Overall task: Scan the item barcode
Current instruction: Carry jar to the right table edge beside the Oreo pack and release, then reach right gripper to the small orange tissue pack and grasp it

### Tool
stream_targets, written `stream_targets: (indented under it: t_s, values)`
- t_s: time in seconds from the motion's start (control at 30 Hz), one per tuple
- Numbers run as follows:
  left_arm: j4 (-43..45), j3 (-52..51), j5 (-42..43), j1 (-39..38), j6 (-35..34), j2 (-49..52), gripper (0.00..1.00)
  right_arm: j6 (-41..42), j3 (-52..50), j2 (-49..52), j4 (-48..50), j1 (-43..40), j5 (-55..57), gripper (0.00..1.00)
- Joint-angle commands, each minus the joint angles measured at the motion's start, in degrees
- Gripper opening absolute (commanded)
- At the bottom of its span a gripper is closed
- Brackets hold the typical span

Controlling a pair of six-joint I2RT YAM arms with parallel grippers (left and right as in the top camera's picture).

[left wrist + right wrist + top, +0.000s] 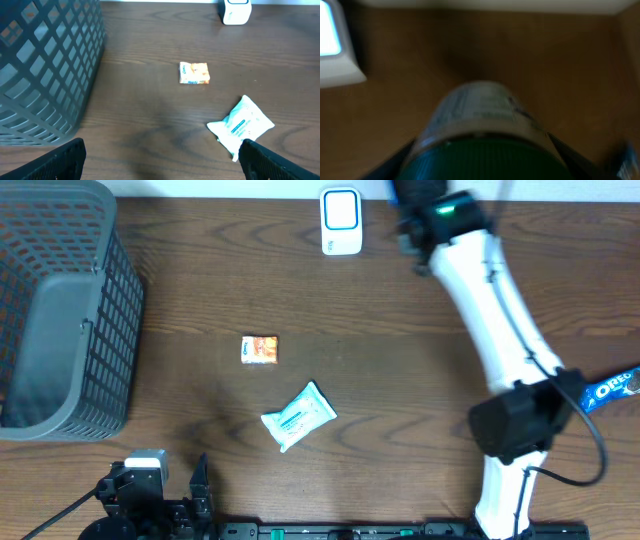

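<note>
– Green-capped bottle point(480, 125): location, please.
– It is held just to the right of the scanner point(341, 220), and from where I stand it is not touching it. In the right wrist view the green cap is nearest the lens and the white-labelled body points away. The scanner's lit blue face sits at the upper left edge of that view. That picture is blurred, so I cannot read the label or find a barcode on it.
– State of the right gripper point(482, 165)?
– Clamped on the bottle, with a dark finger showing on each side of the cap. The white right arm point(490, 310) reaches from the near table edge up to the scanner's right.
– And the left gripper point(161, 150)?
– Jaws wide apart, nothing between them. It sits well away from the scanner, at the near edge of the table point(400, 330).
– Other items on record?
– Four.
  - A grey mesh basket point(60, 310) stands well to the scanner's left, at the table's end.
  - A small orange packet point(260, 349) lies flat, nearer the robot than the scanner and a little to its left.
  - A white pouch with teal print point(298, 416) lies further from the scanner again, apart from the orange packet.
  - A blue Oreo pack point(612, 387) is far to the scanner's right at the frame edge, one end hidden behind the arm's dark joint.
</note>
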Motion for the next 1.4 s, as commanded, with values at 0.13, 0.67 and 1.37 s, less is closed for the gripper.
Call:
stream_targets:
  t_s: [0.13,0.67,1.37]
  values:
    - [-0.15,0.15,-0.72,-0.24,0.37,-0.33,0.98,7.91,-0.52,3.1,-6.99,-17.94,-10.8,0.4]
    - [-0.15,0.15,-0.72,-0.24,0.37,-0.33,0.98,7.28,-26.01,3.48,11.19,-48.11,-12.28,0.37]
    - [-0.15,0.17,-0.72,-0.24,0.37,-0.33,0.98,4.48,18.71,2.71,-16.59,-41.83,-37.09,0.99]
